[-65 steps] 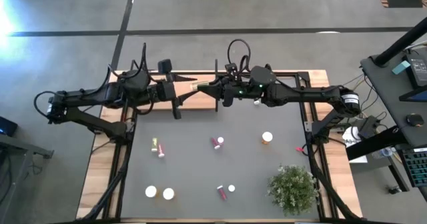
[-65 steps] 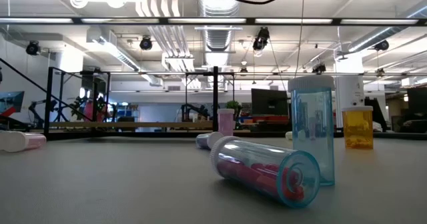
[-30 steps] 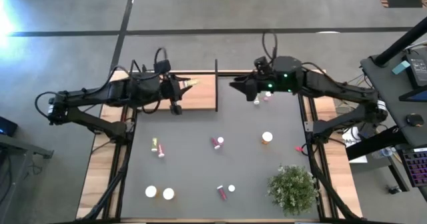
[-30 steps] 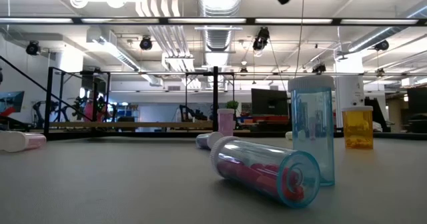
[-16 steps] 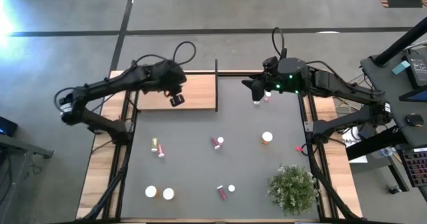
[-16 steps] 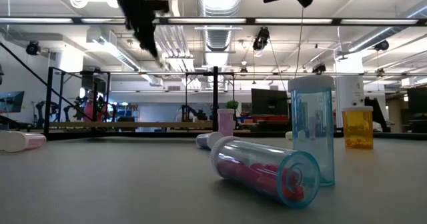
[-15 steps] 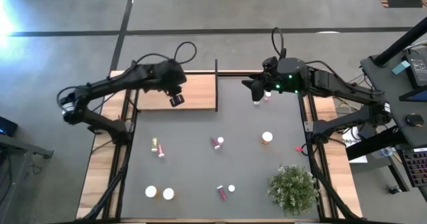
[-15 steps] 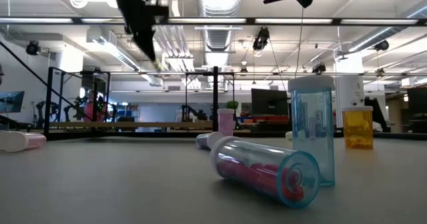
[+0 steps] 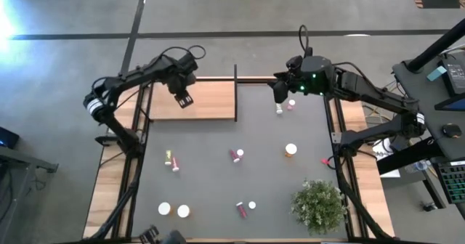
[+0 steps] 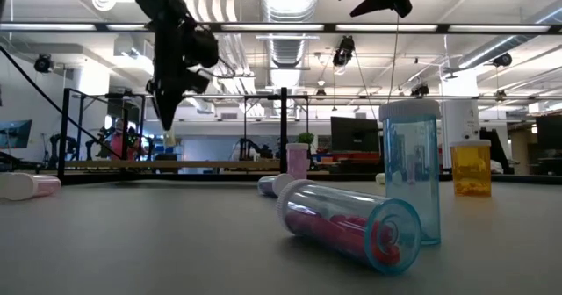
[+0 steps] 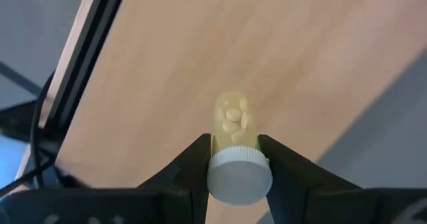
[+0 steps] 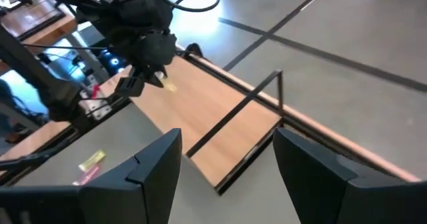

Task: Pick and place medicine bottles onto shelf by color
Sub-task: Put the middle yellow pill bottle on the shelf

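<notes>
Worktop (image 9: pixel 218 164): dark grey, wood strips along the sides. Shelf (image 9: pixel 211 102) lies flat at about 11 o'clock in the high view, bare wood, black rail along its right edge.

Plant (image 9: pixel 318 205) at roughly 5 o'clock.

Left hand (image 9: pixel 182 99) hangs above the shelf's left part, pinching a yellow bottle (image 11: pixel 234 127); the wrist view shows the white cap toward the camera, fingers (image 11: pixel 195 159) tight on both sides just behind it, pills visible inside.

Right hand (image 9: pixel 279 91) sits at about 1 o'clock, just off the shelf's right end, fingers (image 12: pixel 155 159) spread wide, nothing between them.

Loose medicine bottles on the worktop:
- two small ones (image 9: pixel 285 107) right under the right hand
- orange bottle (image 9: pixel 290 150) upright at 3 o'clock
- pink bottle (image 9: pixel 237 155) lying near centre
- another lying at 9 o'clock (image 9: pixel 171 159)
- two white caps (image 9: pixel 174 210) at 7 o'clock
- pair at 6 o'clock (image 9: pixel 245 208)
</notes>
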